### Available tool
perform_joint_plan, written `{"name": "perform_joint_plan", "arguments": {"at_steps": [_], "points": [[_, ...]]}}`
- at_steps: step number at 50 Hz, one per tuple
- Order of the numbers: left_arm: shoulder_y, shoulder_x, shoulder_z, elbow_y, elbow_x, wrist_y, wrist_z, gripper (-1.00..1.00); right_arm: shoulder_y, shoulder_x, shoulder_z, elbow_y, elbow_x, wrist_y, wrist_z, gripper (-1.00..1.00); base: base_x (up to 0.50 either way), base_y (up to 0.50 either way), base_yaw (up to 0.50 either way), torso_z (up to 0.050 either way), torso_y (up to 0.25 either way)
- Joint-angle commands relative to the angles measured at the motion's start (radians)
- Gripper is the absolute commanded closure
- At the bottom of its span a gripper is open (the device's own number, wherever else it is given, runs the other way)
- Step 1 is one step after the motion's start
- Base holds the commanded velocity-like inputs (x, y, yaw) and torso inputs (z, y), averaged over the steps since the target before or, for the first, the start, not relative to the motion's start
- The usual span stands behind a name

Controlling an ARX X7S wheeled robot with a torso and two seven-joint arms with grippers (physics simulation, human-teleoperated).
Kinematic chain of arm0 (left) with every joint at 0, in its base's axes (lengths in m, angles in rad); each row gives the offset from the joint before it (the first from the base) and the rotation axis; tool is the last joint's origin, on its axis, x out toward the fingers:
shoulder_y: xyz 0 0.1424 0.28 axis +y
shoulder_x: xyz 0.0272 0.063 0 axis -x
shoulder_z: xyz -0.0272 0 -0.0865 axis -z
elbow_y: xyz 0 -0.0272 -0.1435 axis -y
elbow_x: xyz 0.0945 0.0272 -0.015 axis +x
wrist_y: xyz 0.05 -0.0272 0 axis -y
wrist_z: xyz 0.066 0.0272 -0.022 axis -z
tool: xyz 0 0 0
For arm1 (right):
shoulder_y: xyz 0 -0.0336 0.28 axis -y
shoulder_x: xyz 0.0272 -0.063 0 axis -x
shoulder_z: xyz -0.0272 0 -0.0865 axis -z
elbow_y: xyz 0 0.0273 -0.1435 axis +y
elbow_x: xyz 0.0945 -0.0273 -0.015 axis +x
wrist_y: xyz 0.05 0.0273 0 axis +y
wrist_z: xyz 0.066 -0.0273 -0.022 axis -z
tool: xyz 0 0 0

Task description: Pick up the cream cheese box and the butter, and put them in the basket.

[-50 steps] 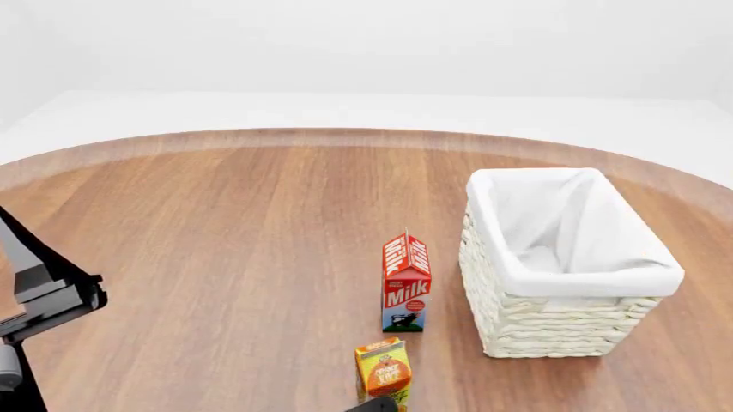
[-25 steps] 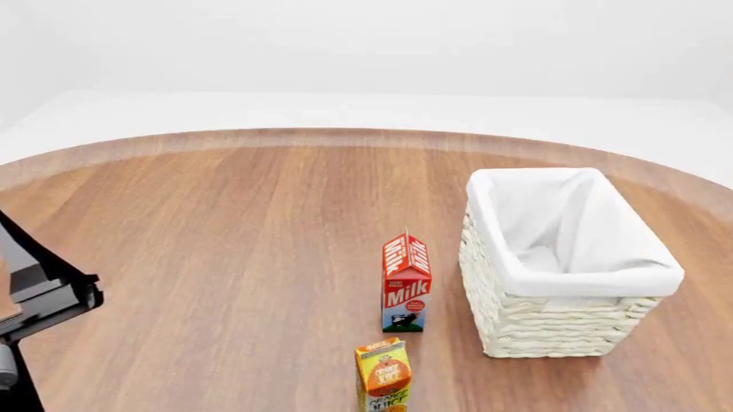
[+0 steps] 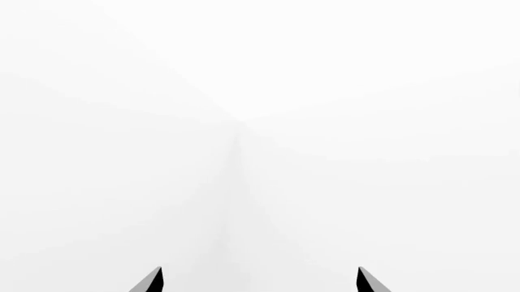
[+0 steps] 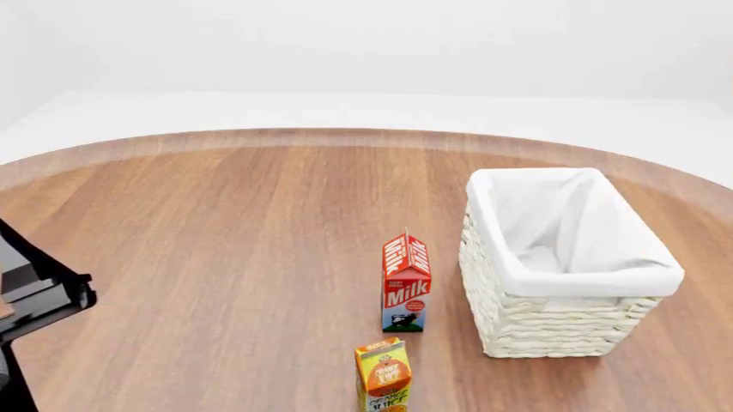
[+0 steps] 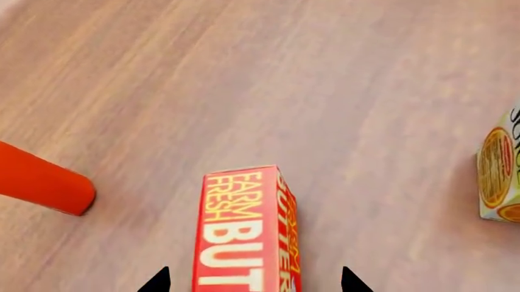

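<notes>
Leftward drift of the left arm (image 4: 34, 300) preceded this moment. Right claw (image 5: 252, 281) stood wide astride the butter (image 5: 243, 234) on the worktop (image 5: 325, 91); left claw (image 3: 258, 281) gaped, empty.

On my head view the basket (image 4: 569, 257) sits on the table (image 4: 229, 232) at right. Milk carton (image 4: 406, 281) stands upright just left of it, close but apart. Juice carton (image 4: 383, 374) stands nearer to me than the milk, a bit left of it, cut by the frame edge. Left arm (image 4: 34, 300) pokes in at the far left edge. On the right wrist view the butter (image 5: 243, 234) lies flat on the table between the right hand (image 5: 252, 281) fingertips, which stand apart either side. A cylindrical object (image 5: 41, 185) lies to one side of it, the juice carton (image 5: 500, 170) to the other, both apart from it.
</notes>
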Motion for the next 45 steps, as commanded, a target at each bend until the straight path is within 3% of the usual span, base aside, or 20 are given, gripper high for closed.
{"name": "perform_joint_plan", "arguments": {"at_steps": [1, 45], "points": [[0.003, 0.018, -0.029, -0.006, 0.006, 0.011, 0.024, -1.0, 0.002, -0.018, 0.02, 0.055, -0.017, -0.013, -0.056, -1.0, 0.0, 0.0, 0.0, 0.0, 0.0], [0.009, 0.01, -0.047, -0.007, -0.017, 0.015, 0.017, -1.0, 0.016, -0.024, -0.046, 0.107, -0.053, -0.007, -0.084, -1.0, 0.0, 0.0, 0.0, 0.0, 0.0]]}}
